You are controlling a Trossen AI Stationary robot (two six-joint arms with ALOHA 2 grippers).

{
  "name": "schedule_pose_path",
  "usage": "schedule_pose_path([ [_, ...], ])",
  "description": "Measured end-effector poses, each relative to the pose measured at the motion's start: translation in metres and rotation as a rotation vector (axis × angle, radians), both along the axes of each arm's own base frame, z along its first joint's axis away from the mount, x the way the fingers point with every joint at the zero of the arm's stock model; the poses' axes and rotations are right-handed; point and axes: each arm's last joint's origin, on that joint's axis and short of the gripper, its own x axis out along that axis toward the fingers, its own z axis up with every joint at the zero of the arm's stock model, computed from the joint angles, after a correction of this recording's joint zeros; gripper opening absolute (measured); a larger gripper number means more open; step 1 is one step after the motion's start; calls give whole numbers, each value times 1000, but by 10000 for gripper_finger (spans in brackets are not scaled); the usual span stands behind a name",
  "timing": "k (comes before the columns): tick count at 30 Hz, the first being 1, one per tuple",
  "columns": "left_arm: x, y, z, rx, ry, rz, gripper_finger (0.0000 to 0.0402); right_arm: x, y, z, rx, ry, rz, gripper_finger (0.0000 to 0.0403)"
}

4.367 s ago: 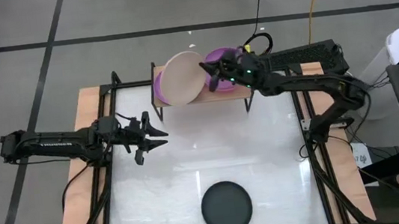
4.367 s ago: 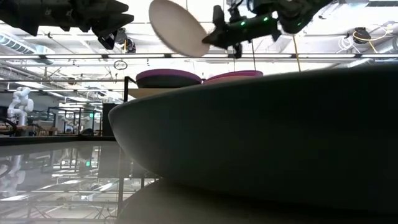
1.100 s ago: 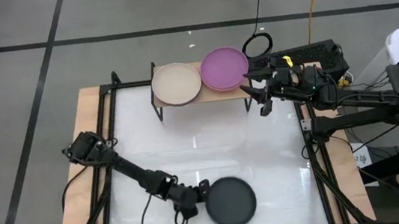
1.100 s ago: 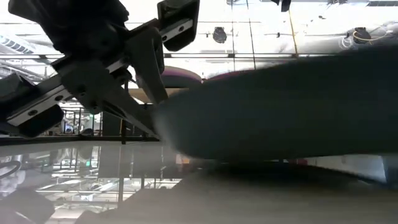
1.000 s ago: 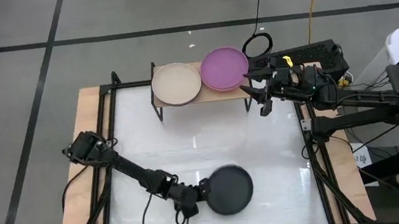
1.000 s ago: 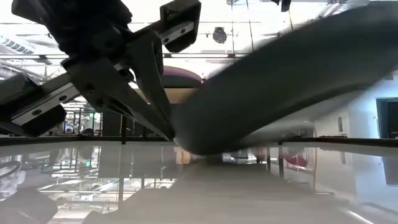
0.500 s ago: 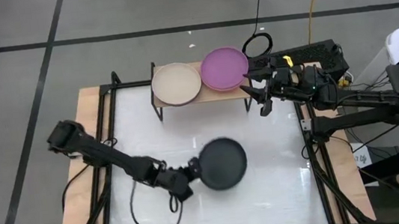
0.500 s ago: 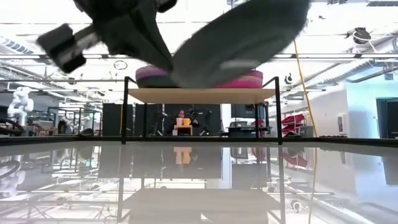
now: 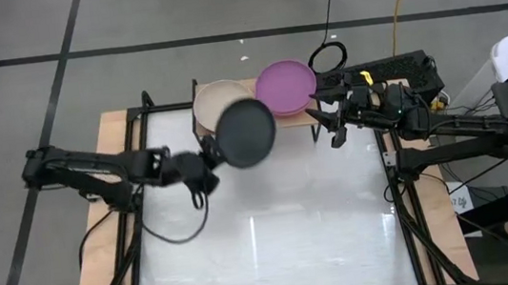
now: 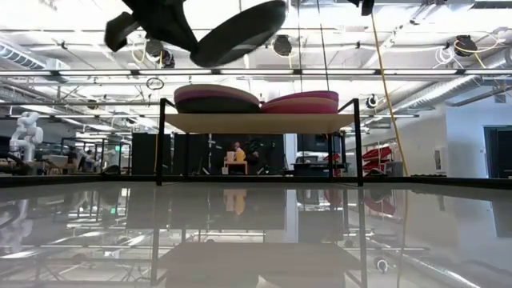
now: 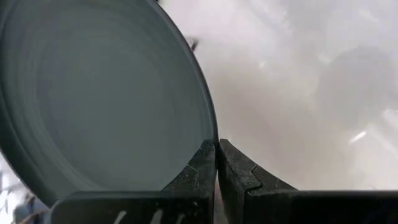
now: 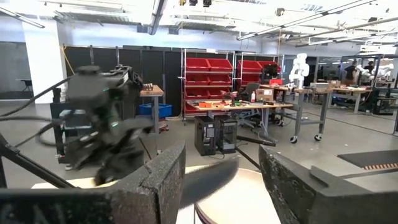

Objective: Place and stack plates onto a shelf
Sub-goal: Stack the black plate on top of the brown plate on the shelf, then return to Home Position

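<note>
The left gripper (image 9: 206, 158), pinched shut on the rim of the round dark grey plastic plate (image 9: 246, 133), carries it above the low wood-topped shelf (image 10: 258, 122), next needing lowering onto the beige stack (image 9: 214, 102), while the right gripper (image 9: 332, 124) waits open beside the shelf's end.

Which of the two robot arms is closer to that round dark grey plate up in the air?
The left. The left gripper is shut on the round dark grey plate's rim, carrying it over the beige plate. The right gripper waits open beside the shelf's right end.
</note>
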Motion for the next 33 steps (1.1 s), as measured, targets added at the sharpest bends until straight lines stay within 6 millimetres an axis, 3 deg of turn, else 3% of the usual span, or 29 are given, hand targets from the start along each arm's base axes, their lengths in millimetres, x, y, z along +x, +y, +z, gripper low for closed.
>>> schedule_pose_path([
  [8,-16,60,4,38,120,122,5,0,0,0,-1,0,-1,183],
  [14,-16,86,11,-26,151,171,5,0,0,0,-3,0,-1,183],
  [21,-19,99,23,-78,159,204,6,0,0,0,-1,2,-1,183],
  [28,-18,100,26,-101,116,244,67,0,0,0,1,7,-1,183],
  [33,-17,101,27,-97,90,255,90,0,0,0,1,7,-1,183],
])
